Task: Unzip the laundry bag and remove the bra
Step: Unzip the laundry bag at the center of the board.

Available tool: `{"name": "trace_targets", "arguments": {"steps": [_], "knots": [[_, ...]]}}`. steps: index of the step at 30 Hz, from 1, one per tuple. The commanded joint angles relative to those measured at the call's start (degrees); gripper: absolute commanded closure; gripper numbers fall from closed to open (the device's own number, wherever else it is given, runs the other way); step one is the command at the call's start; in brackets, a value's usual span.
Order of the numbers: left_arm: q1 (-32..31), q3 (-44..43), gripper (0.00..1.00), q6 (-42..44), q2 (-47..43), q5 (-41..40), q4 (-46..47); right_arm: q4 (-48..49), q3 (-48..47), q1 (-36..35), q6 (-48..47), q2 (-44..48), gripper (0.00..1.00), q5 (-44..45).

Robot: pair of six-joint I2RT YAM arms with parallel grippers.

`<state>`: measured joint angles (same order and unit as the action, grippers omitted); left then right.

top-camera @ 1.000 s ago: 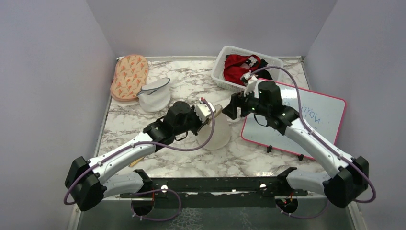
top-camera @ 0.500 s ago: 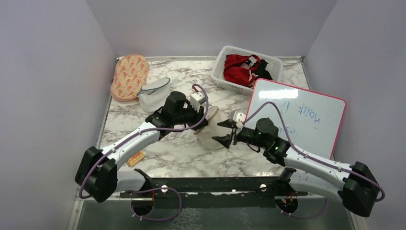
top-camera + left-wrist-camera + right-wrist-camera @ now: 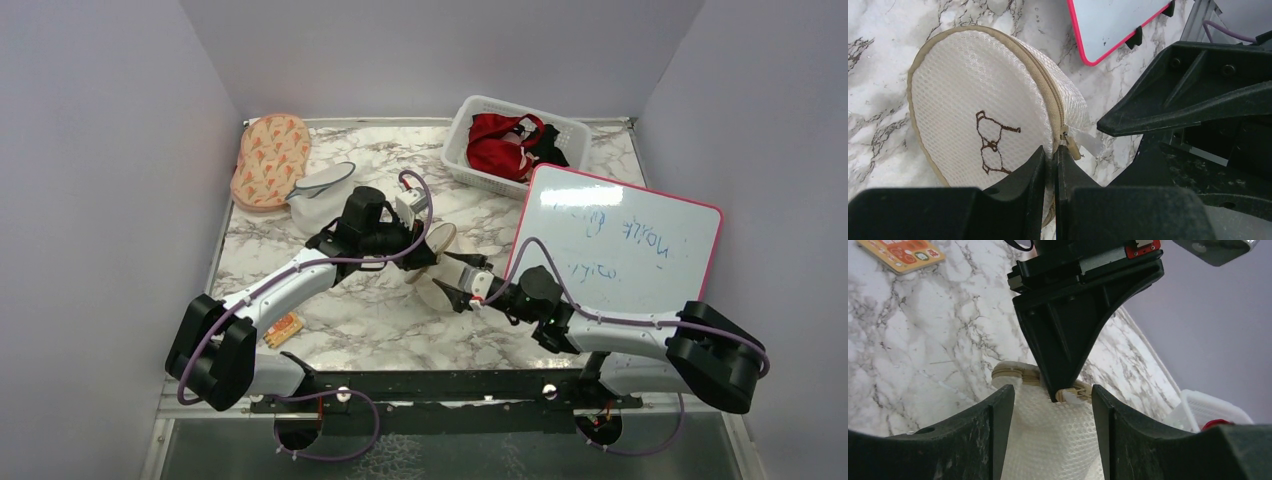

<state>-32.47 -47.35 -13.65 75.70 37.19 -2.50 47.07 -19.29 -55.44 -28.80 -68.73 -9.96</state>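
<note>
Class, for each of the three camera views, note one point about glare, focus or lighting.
Top external: a bright reflection washes out the upper left of the whiteboard. Left wrist: the mesh and zip of the laundry bag are crisp and evenly lit. Right wrist: the basket in the far corner is blurred, while the bag's mesh is clear.

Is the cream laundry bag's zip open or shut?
Shut, where visible: the zipper runs closed along the laundry bag rim to the slider beside the left gripper. The rim's far side is hidden.
</note>
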Motion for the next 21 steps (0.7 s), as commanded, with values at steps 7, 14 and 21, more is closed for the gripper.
{"name": "trace_targets", "arguments": {"steps": [7, 14, 21], "knots": [[0.2, -0.3, 1.00, -0.5, -1.4, 2.7, 1.7, 6.8, -1.2, -0.3, -6.4, -3.9, 0.47, 3.9], [0.2, 0.0, 1.00, -0.8, -1.4, 3.4, 2.5, 9.1, -1.0, -0.3, -7.1, -4.5, 0.49, 7.2], [0.2, 0.1, 1.00, -0.5, -1.5, 3.4, 2.5, 11.5, -0.7, -0.3, -7.4, -4.9, 0.56, 10.4]]}}
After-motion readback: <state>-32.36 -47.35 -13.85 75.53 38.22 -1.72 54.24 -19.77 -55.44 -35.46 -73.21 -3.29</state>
